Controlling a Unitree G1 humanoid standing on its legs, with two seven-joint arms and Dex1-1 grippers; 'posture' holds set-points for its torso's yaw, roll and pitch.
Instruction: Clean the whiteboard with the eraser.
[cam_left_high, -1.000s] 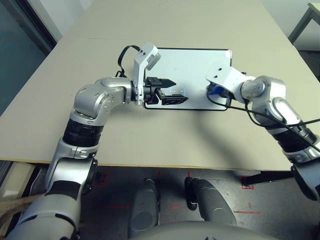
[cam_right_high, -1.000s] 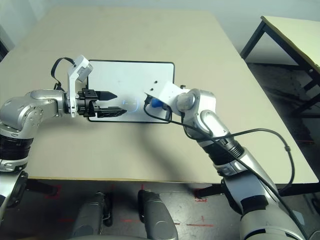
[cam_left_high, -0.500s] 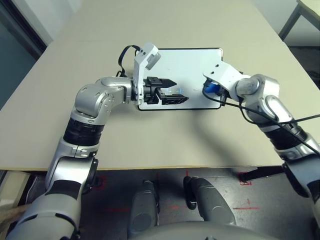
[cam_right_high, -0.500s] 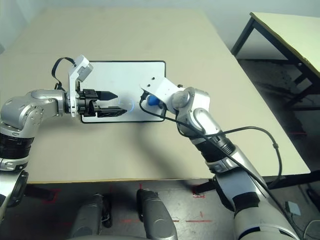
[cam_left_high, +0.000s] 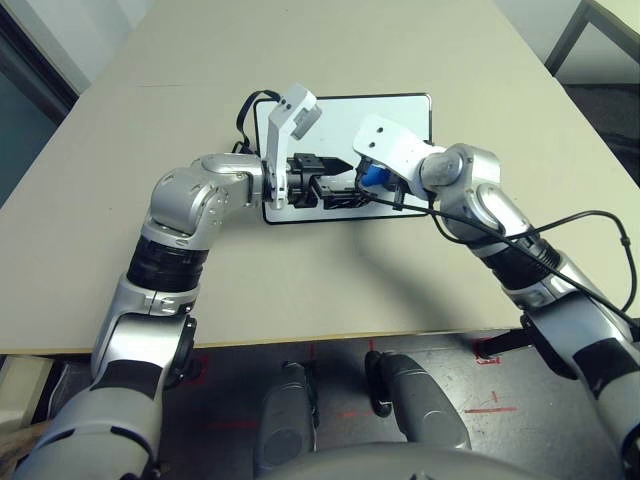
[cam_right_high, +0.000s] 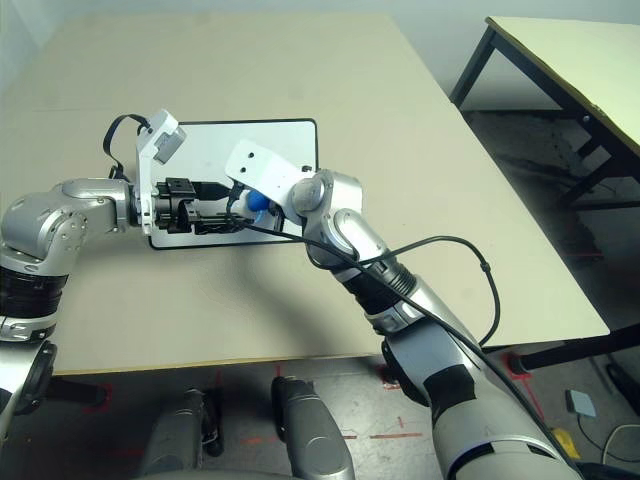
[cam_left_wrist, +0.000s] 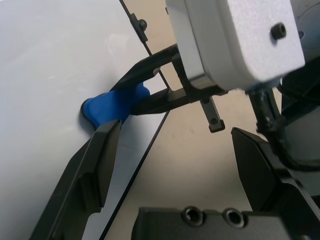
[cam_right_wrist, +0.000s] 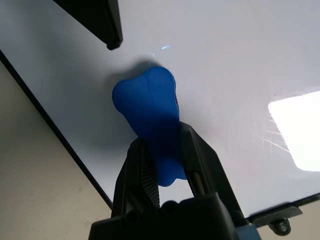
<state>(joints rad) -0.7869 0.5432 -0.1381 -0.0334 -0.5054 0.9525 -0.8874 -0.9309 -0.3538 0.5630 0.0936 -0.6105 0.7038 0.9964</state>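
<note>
Apparently eraser (cam_right_wrist: 150, 107) between right claw (cam_right_wrist: 167, 165) fingers

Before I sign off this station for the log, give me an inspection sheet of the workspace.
Surface: beige table, bare around the board.
Job's things: whiteboard flat on the table; blue eraser pressed on it.
Clutter: nothing seen.
Hands: right hand shut on the eraser; left hand open, over the board's near edge.
Cables: black cable loops off the right arm.
Surroundings: second table to the right.
</note>
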